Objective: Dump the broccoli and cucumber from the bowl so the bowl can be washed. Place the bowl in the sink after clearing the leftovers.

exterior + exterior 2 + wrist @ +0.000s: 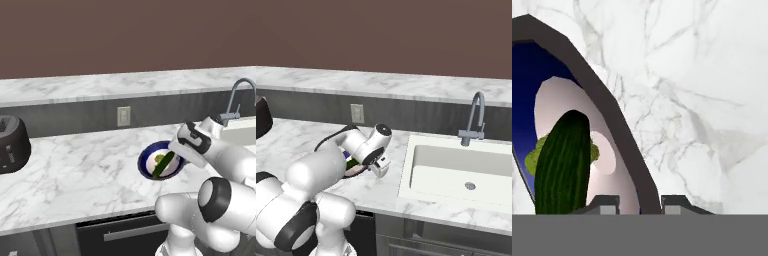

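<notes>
The gripper (632,202) is set astride the bowl (619,130) rim, not yet squeezed. The cucumber (562,165) is seen at 8 o'clock, pointing toward 12.

In the hand view the bowl (572,100) sits on the counter (702,100) with its rim between the jaws, the cucumber (562,165) inside lying over the broccoli (534,156), left of them.
</notes>
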Robot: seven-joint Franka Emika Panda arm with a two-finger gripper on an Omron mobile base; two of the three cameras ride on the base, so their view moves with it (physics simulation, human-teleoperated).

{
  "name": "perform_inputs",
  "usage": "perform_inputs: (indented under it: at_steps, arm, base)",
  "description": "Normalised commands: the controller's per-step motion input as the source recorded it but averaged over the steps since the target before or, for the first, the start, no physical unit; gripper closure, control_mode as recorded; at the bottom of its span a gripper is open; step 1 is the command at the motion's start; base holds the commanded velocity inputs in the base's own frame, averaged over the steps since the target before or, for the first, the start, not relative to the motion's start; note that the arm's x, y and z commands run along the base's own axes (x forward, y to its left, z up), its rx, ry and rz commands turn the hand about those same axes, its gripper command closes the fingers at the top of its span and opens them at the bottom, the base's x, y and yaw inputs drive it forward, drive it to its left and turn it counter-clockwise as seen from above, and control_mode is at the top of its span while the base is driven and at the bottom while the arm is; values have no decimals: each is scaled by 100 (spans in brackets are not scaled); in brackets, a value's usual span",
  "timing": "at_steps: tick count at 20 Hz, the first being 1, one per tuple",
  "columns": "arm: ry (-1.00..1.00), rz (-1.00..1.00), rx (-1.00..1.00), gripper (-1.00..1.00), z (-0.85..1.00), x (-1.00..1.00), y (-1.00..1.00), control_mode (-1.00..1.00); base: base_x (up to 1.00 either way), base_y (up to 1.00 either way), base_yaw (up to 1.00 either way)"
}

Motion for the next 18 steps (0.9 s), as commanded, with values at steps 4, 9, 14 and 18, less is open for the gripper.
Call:
perform_inputs:
  at_steps: [4,9,14,18]
  arm:
    - [-8,0,0,100,53,-1,16,-100]
    - [-5,-1,-2,100,57,2,29,-100]
    - [0,-2,-9,100,36,11,23,-100]
    - [19,-4,-22,100,4,34,15,-100]
  base:
    - [0,0,0]
    - [0,0,0]
    - [0,0,0]
    - [0,0,0]
